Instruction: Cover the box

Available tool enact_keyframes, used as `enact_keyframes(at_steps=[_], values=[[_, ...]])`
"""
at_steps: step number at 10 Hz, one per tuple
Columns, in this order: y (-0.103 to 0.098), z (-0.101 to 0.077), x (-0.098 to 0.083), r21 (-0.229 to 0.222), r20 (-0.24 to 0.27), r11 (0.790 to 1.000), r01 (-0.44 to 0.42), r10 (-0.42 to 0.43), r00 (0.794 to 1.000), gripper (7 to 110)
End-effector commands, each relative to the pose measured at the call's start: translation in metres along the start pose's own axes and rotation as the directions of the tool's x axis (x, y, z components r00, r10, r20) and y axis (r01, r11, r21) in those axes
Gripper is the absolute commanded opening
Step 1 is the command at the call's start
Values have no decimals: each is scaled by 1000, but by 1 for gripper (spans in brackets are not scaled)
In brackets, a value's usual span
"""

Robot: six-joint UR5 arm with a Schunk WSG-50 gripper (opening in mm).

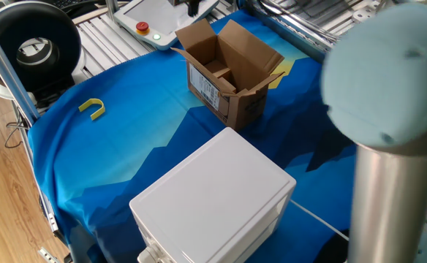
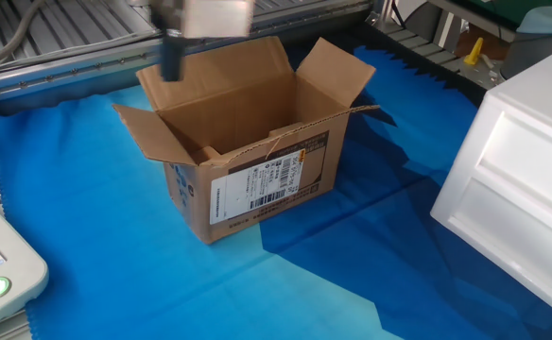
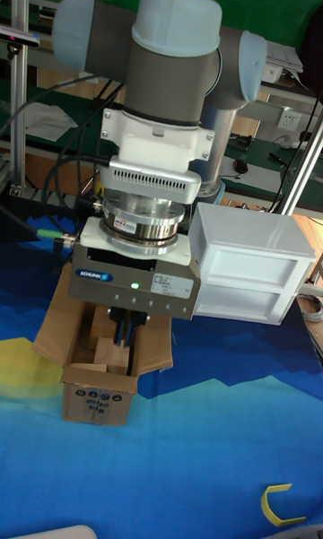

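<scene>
The gripper (image 3: 126,324) hangs over the back of the box (image 2: 248,175); its fingers are nearly closed. The box stands with all flaps up on the blue cloth (image 1: 126,146), a white box (image 1: 213,197) near it and a yellow hook (image 1: 92,108) well apart.

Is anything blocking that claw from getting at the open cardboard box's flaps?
Nothing visible does. The gripper hangs just above the back edge of the cardboard box, whose flaps stand open. The white plastic box and the yellow U-shaped piece lie well off to the sides.
</scene>
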State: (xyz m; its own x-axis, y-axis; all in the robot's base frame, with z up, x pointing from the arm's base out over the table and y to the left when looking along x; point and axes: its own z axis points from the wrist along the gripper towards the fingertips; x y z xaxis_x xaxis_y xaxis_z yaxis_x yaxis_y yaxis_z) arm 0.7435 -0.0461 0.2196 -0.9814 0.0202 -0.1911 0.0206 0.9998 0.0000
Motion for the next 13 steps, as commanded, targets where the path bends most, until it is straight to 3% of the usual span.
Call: enact_keyframes(at_steps=[1, 2, 3, 4, 5, 7, 8, 9, 11, 13], values=[[-16, 3, -62, 104, 108, 990, 94, -105, 989, 7], [4, 5, -72, 56, 130, 996, 65, -72, 989, 7], [12, 7, -84, 48, 163, 997, 62, -69, 984, 7], [20, 5, -104, 34, 241, 996, 87, -93, 966, 7], [30, 3, -111, -5, 272, 996, 87, -83, 959, 7], [14, 14, -89, 43, 190, 998, 45, -52, 980, 7], [10, 21, -80, 50, 173, 999, 20, -28, 984, 7], [3, 26, -74, 62, 174, 998, 15, -26, 984, 7], [0, 38, -61, 26, 187, 1000, 8, -13, 982, 7], [-4, 39, -60, 42, 189, 999, 4, -12, 982, 7]])
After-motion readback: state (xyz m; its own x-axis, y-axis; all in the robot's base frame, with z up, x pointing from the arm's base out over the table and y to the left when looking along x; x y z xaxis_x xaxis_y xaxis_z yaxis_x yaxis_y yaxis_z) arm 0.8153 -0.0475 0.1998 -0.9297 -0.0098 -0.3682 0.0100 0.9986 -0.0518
